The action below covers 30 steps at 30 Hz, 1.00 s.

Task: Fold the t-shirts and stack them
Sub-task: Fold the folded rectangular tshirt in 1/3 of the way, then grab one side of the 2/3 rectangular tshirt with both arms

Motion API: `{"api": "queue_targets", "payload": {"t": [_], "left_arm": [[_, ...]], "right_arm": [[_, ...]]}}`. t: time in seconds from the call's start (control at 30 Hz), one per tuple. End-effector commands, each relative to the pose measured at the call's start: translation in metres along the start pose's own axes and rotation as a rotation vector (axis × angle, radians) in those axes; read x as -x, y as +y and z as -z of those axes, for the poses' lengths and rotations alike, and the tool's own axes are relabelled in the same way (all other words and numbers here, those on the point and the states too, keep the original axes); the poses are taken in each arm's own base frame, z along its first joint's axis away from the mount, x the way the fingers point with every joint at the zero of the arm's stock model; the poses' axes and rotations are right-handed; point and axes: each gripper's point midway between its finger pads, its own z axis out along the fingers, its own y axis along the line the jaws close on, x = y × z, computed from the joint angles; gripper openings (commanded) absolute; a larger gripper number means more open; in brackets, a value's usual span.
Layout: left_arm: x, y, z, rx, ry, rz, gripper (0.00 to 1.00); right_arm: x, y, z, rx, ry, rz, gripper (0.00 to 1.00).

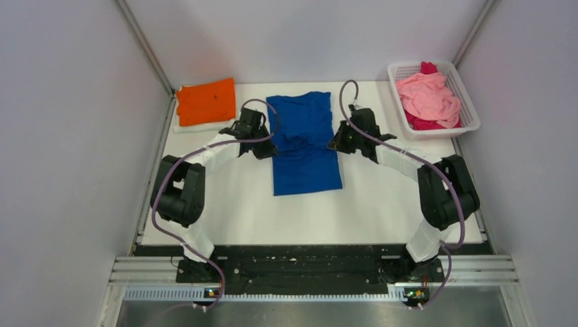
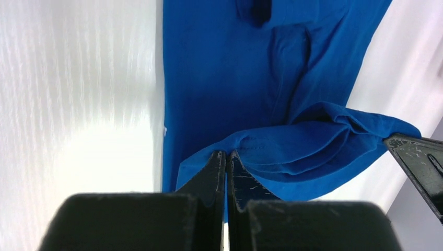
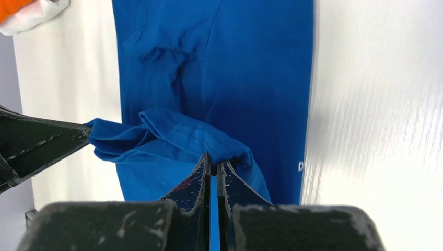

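My left gripper [image 2: 226, 155] has its two fingers pressed together, pinching a raised fold at the left edge of the blue t-shirt [image 2: 219, 78]; my right gripper [image 3: 212, 158] is likewise pressed together, pinching the same garment at its right edge; in the top view the two grippers face each other across the shirt's middle, one on each side; the cloth between them is gathered into a lifted, wrinkled ridge that runs across the shirt from one pinch to the other; each wrist view shows the opposite gripper's dark finger at the far end of that ridge; the rest of the blue t-shirt lies flat on the white table [image 1: 395, 197], lengthwise, at the centre, with its near part smooth and its far part lightly creased; a small white mark shows at its edge in the right wrist view; the orange t-shirt [image 1: 206, 101] lies folded at the far left corner of the table, apart from the blue one, with a white layer [image 1: 185, 127] showing under it; the pink t-shirts [image 1: 428, 95] sit crumpled, with magenta cloth among them, inside the white mesh basket [image 1: 470, 109] at the far right corner.
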Motion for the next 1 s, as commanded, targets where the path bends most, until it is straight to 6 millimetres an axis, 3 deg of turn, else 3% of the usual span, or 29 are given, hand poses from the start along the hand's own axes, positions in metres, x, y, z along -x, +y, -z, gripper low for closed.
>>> {"api": "queue_targets", "payload": {"t": [0.0,0.37,0.4,0.43,0.47,0.57,0.63,0.73,0.77,0.97], "left_arm": [[0.021,-0.016,-0.007,-0.055,-0.007,-0.018,0.00],[0.040,0.003,-0.033,-0.019,-0.008,0.022,0.01],[0.042,0.003,-0.034,-0.019,-0.009,0.028,0.06],[0.046,0.002,-0.033,-0.025,-0.011,0.033,0.16],[0.052,0.001,-0.031,-0.029,-0.017,0.041,0.38],[0.072,-0.004,-0.014,-0.040,-0.081,0.052,0.95],[0.079,-0.012,0.001,-0.063,-0.124,0.036,0.99],[0.075,-0.017,0.020,-0.103,-0.147,0.022,0.99],[0.066,-0.015,0.025,-0.116,-0.136,0.021,0.99],[0.007,0.001,0.034,-0.132,-0.021,0.018,0.99]], "right_arm": [[0.030,0.009,-0.016,0.038,-0.048,0.070,0.00],[0.039,-0.014,-0.052,0.003,-0.024,0.050,0.00],[0.040,-0.016,-0.054,-0.002,-0.025,0.049,0.05],[0.042,-0.018,-0.056,-0.006,-0.028,0.049,0.23],[0.047,-0.017,-0.058,-0.006,-0.033,0.050,0.43],[0.058,-0.020,-0.054,-0.030,-0.040,0.053,0.77],[0.065,-0.016,-0.044,-0.032,-0.062,0.070,0.86],[0.063,-0.015,-0.028,-0.029,-0.084,0.087,0.98],[0.062,-0.013,-0.020,-0.022,-0.093,0.091,0.99],[0.012,-0.027,0.012,-0.019,-0.042,0.035,0.99]]}}
